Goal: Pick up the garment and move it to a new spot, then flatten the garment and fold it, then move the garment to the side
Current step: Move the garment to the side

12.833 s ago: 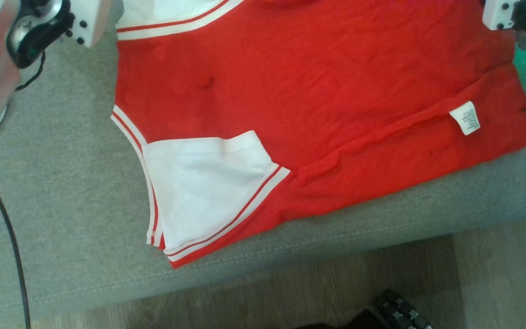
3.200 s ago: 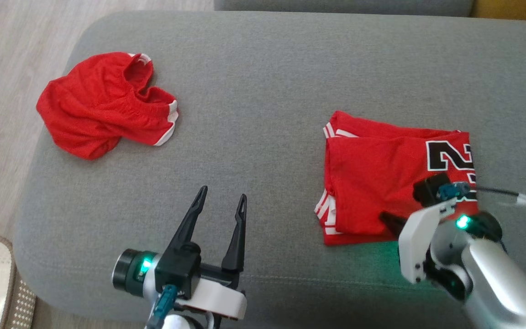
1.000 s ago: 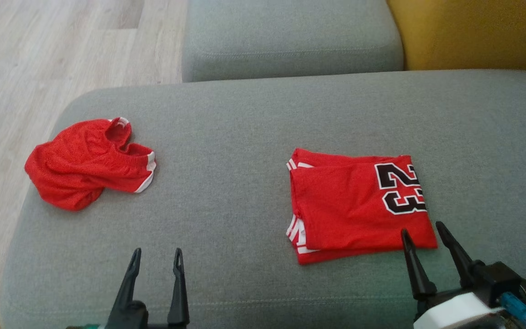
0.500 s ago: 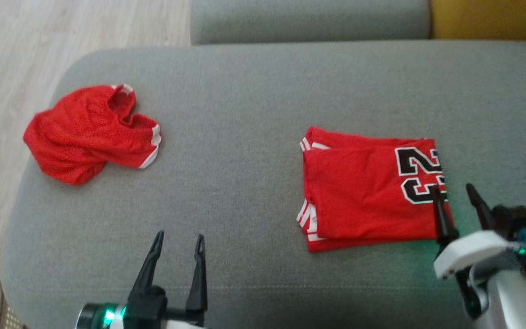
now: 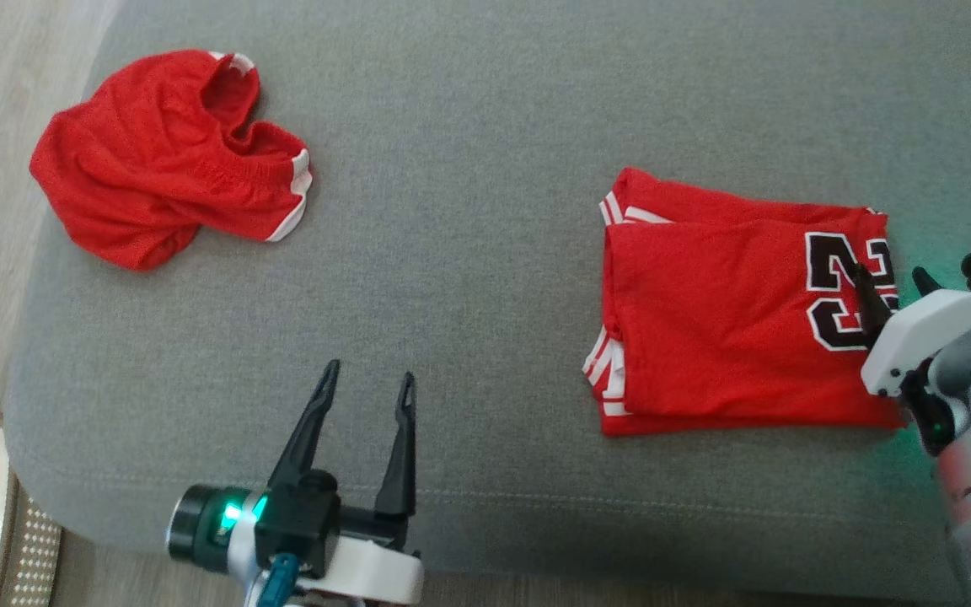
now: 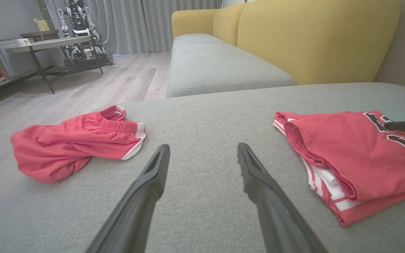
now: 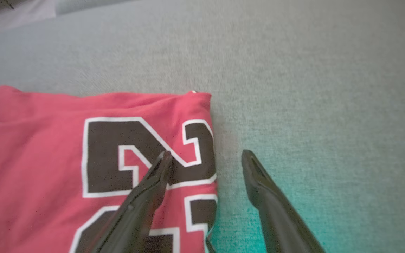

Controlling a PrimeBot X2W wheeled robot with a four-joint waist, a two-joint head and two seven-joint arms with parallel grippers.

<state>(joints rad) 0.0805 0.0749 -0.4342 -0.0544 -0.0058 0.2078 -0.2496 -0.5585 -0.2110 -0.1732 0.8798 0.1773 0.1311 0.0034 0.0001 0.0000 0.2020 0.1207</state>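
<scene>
The jersey (image 5: 730,320) is lying folded on the grey sofa seat (image 5: 485,110), right of the middle and close to the front edge, well apart from the crumpled red shorts (image 5: 165,160) sitting at the far left. It is looking like a light, thin, limp knit, so I'm expecting it to sag and spill open if only the top layer gets pinched. The safer hold is looking like the full stack at an edge, every layer caught together, ideally from both ends. It is showing as a neat red rectangle, black numbers outlined in white running along its right side, white and red striped trim peeking out at the left where the layers are stacking. The right jaws are standing wide apart and empty, straddling the jersey's right edge, one finger over the number, the other over bare cushion; whether they are touching the cloth I cannot tell. The left jaws are also gaping wide, holding nothing, hanging over bare cushion between shorts and jersey.
</scene>
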